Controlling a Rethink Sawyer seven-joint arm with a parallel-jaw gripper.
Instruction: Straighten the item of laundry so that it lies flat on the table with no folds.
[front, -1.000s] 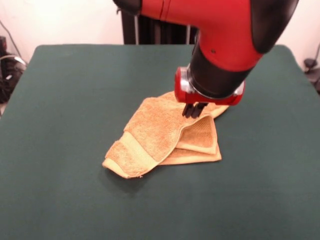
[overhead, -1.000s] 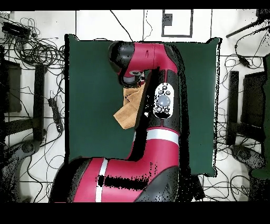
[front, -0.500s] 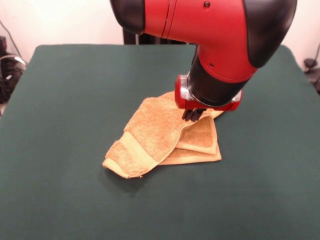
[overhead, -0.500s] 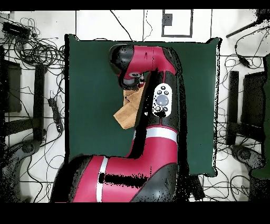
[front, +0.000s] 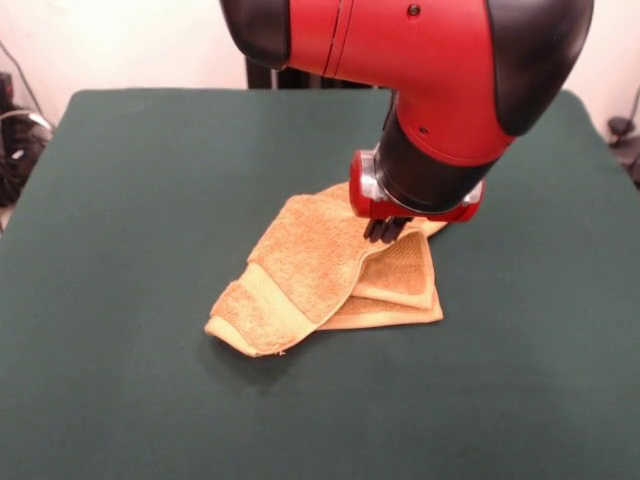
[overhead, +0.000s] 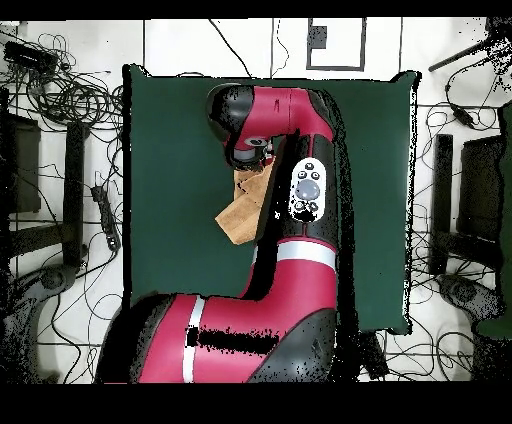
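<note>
The item of laundry (front: 310, 275) is an orange-tan towel lying crumpled and folded over itself near the middle of the green table (front: 130, 200). One end with a woven band points to the front left, and a doubled layer lies at the right. My gripper (front: 386, 231) hangs from the red arm over the towel's far right part. Its dark fingers stand close together, pinching a raised ridge of the cloth. In the overhead view the arm covers most of the towel (overhead: 238, 217); only a tan corner shows on the table (overhead: 170, 150).
The red and black arm (front: 440, 70) fills the upper part of the front view. Cables and stands (overhead: 70, 100) lie on the floor around the table in the overhead view.
The arm shifted slightly left and lower over the towel between one second and half a second ago. It has held still since then. The towel keeps its shape.
</note>
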